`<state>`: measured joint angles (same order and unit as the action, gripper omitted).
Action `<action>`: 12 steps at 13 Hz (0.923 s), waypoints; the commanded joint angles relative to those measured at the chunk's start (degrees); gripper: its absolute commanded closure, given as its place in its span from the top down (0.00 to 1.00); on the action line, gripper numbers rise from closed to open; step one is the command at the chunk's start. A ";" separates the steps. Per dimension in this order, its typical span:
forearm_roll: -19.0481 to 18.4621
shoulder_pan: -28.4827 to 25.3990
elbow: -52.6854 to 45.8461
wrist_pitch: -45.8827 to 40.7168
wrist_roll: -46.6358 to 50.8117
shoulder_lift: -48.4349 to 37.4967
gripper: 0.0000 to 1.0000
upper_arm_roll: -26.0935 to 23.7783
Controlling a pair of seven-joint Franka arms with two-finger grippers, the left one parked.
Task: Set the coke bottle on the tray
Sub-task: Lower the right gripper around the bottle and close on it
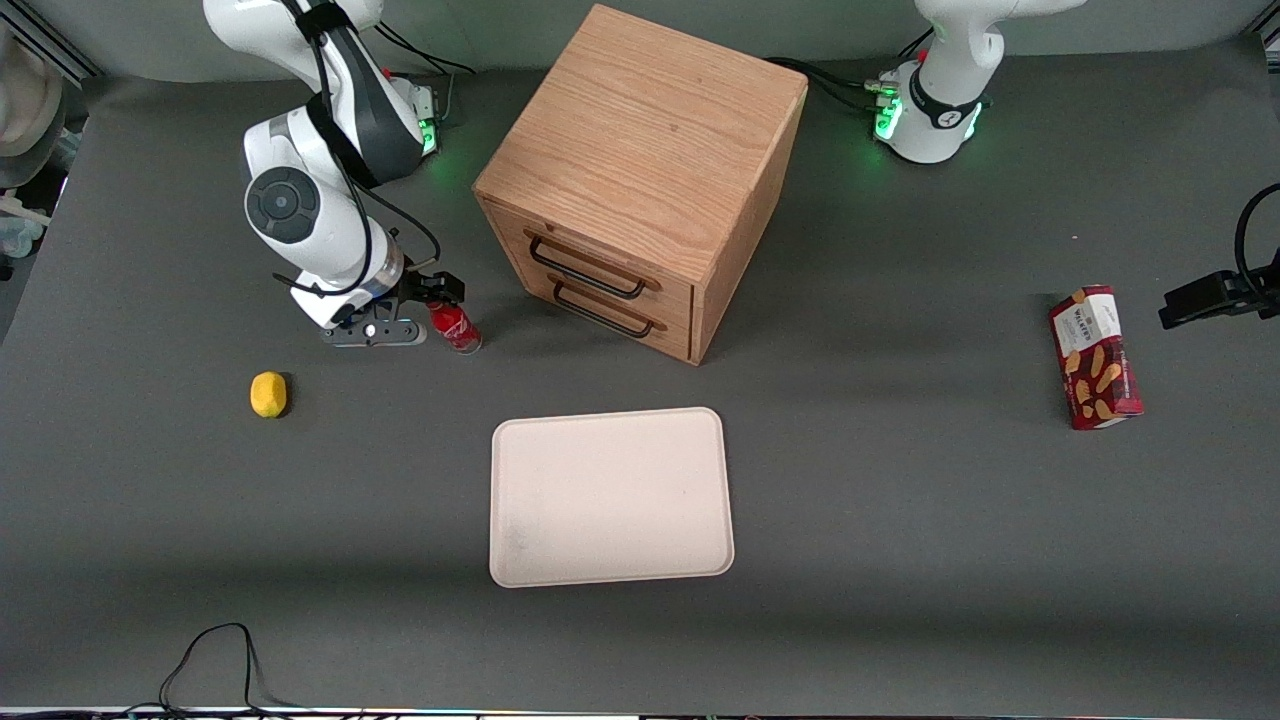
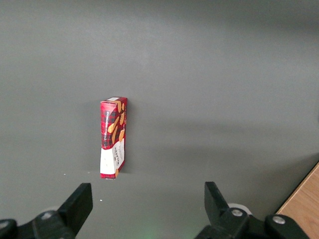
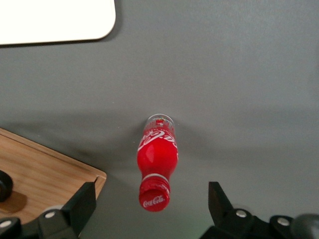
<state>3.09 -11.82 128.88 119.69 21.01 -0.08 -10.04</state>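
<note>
The gripper point(image 3: 149, 206) was held spread above the upright bottle point(image 3: 157, 159); an off-centre closure could topple it before reaching the tray point(image 1: 610, 495).

White Coca-Cola script runs across the red body of the coke bottle point(image 3: 157, 152), and the same script shows again on its red cap point(image 3: 154, 199), right there between the spread fingers of the gripper point(image 3: 149, 204). Well off from the bottle, toward the parked arm's end of the table, the biscuit box point(image 1: 1094, 357) carries a white panel with lettering that looks like "Walkers", though I can't make it out for certain.
</note>
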 commanded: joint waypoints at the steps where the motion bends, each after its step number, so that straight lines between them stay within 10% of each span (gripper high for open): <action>1: 0.25 -0.66 4.62 3.52 0.61 -2.64 1.00 0.11; 12: 0.25 -1.36 7.70 9.59 0.52 -1.24 0.98 0.11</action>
<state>3.09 -12.72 135.37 127.45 21.01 -0.71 -10.13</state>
